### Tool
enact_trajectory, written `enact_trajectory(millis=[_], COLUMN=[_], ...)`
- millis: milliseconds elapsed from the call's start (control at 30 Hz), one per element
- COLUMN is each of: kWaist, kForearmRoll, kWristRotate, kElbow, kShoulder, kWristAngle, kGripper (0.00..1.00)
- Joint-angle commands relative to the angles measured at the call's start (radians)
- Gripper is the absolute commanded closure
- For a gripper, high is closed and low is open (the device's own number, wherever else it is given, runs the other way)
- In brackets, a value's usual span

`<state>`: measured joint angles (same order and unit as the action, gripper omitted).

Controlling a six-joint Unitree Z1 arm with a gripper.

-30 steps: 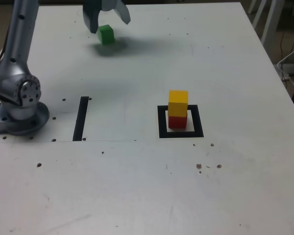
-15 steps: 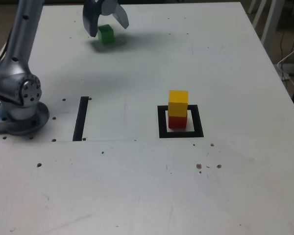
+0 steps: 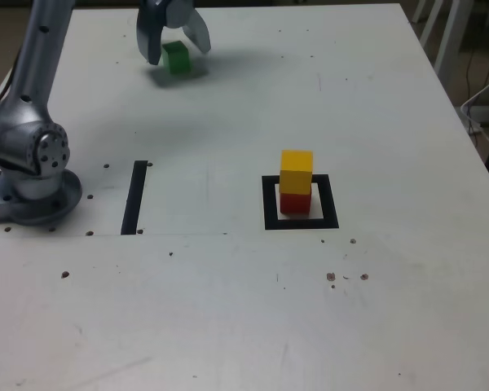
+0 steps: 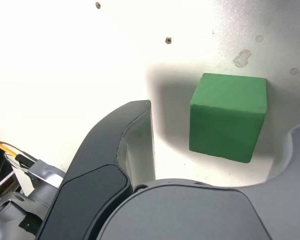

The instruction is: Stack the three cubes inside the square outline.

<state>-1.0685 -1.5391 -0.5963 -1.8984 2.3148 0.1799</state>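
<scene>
The green cube (image 3: 177,58) sits on the white table near its far edge, at the exterior view's left. My gripper (image 3: 177,51) is down around it, open, with one finger on each side. In the wrist view the green cube (image 4: 228,117) lies between the dark fingers (image 4: 126,145), and a strip of table shows between the cube and the nearer finger. The yellow cube (image 3: 296,172) stands on the red cube (image 3: 293,202) inside the square outline (image 3: 301,221), right of the table's middle.
The arm's silver base (image 3: 33,175) stands at the exterior view's left edge. A straight black tape strip (image 3: 134,197) lies beside it. Chair or table legs (image 3: 448,32) and a cable (image 3: 485,98) show beyond the table's right edge.
The gripper has come down and moved slightly farther away, over the green cube, and its jaws have narrowed a little around it. The cubes have not moved.
</scene>
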Motion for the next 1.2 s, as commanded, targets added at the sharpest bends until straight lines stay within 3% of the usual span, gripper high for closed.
enact_trajectory(millis=[0, 467, 1167], kWaist=[-0.002, -0.003, 0.016], kForearmRoll=[-0.011, 0.000, 0.008], kWristRotate=[-0.004, -0.008, -0.017], kElbow=[-0.004, -0.009, -0.009], kShoulder=[0.016, 0.036, 0.036], kWristAngle=[-0.002, 0.009, 0.037], kGripper=[0.28, 0.67, 0.70])
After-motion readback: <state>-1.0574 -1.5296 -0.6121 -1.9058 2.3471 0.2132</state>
